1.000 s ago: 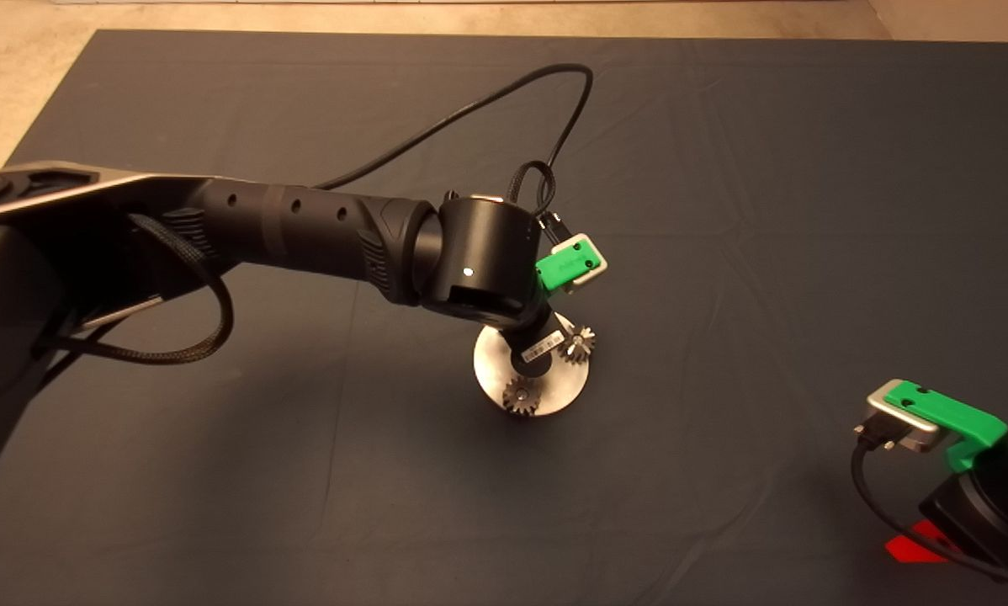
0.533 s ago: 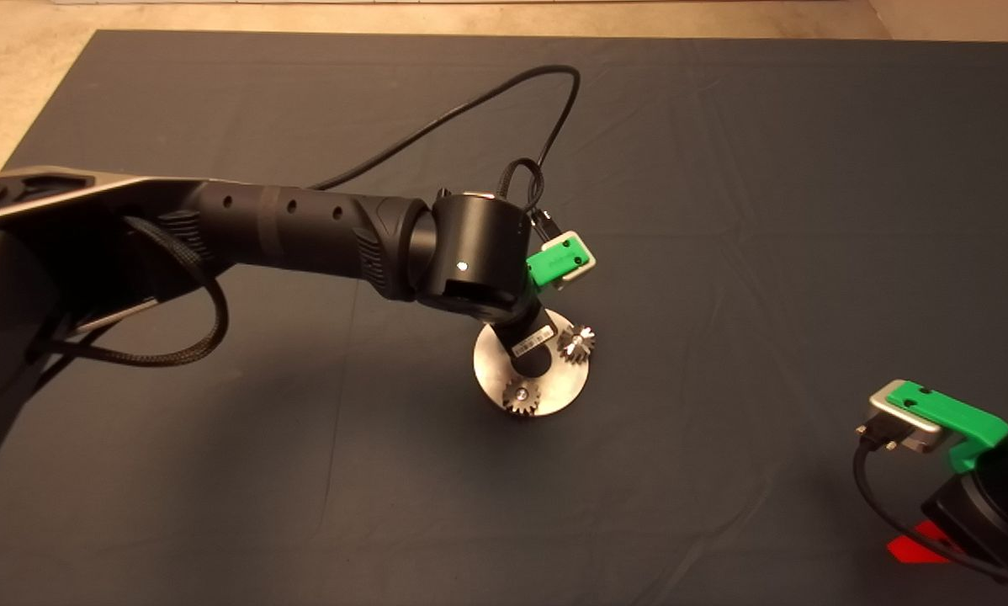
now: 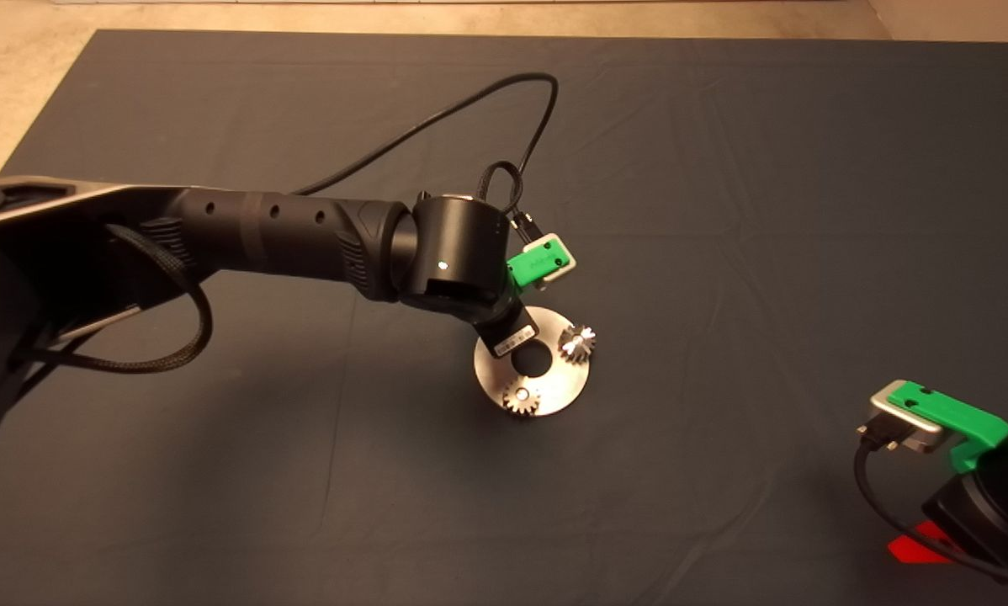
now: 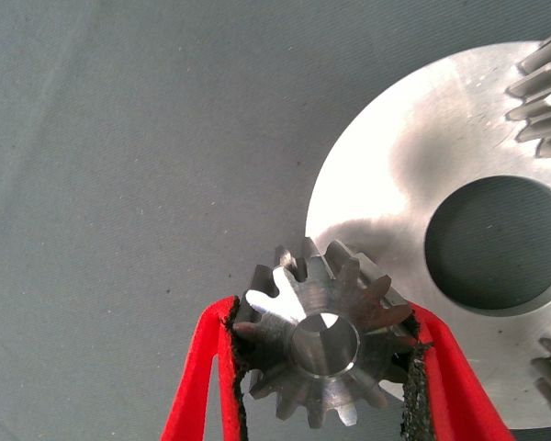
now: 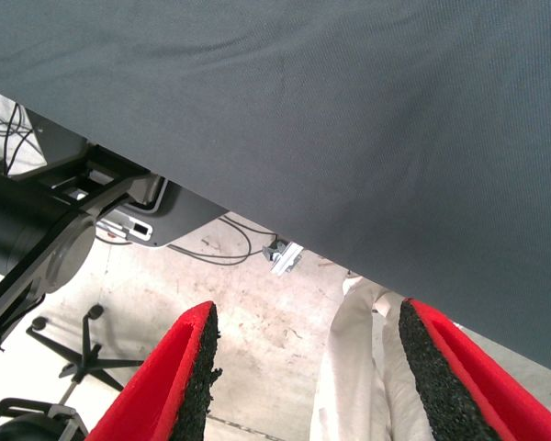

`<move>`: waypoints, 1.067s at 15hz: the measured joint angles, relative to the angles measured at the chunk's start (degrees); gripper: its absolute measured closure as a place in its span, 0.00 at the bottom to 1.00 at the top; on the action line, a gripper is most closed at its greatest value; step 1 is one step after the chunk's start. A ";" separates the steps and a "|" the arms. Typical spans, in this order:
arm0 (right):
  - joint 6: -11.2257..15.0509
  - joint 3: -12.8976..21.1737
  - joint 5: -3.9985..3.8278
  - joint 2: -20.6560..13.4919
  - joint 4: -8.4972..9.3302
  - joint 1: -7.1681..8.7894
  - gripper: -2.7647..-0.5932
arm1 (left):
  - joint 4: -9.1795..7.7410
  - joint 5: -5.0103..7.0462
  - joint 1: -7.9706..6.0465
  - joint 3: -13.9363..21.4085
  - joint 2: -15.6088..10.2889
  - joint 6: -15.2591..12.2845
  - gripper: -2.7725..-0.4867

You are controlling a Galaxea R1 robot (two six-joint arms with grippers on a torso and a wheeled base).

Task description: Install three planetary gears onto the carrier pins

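Note:
My left gripper (image 4: 323,317) is shut on a small silver planetary gear (image 4: 321,347), gripping its teeth from both sides. It holds the gear at the far-left rim of the shiny round carrier disc (image 4: 395,175). In the head view the left wrist (image 3: 458,261) hides this gear and gripper, above the disc's (image 3: 491,370) left part. Two other gears sit on the disc, one at its right (image 3: 577,342) and one at its front (image 3: 521,396). No bare pin shows. My right gripper (image 5: 303,317) is open and parked at the mat's lower right (image 3: 958,438).
A black cable (image 3: 470,109) loops from the left wrist over the mat behind the disc. Past the mat's edge the right wrist view shows a person's leg in light trousers (image 5: 354,386) and a chair base (image 5: 73,354).
The left arm has moved a little to the left with the gear in its grip, uncovering the disc's centre hole. The right arm has not moved.

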 joint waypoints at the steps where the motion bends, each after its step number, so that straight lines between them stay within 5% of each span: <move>1: 0.00 0.00 -0.01 0.02 0.00 0.00 0.61 | 0.00 0.00 -0.02 0.00 -0.11 0.00 0.92; 16: 0.00 0.00 -0.01 0.00 0.00 0.02 0.61 | -0.02 -0.01 0.61 -0.02 0.11 -2.24 0.92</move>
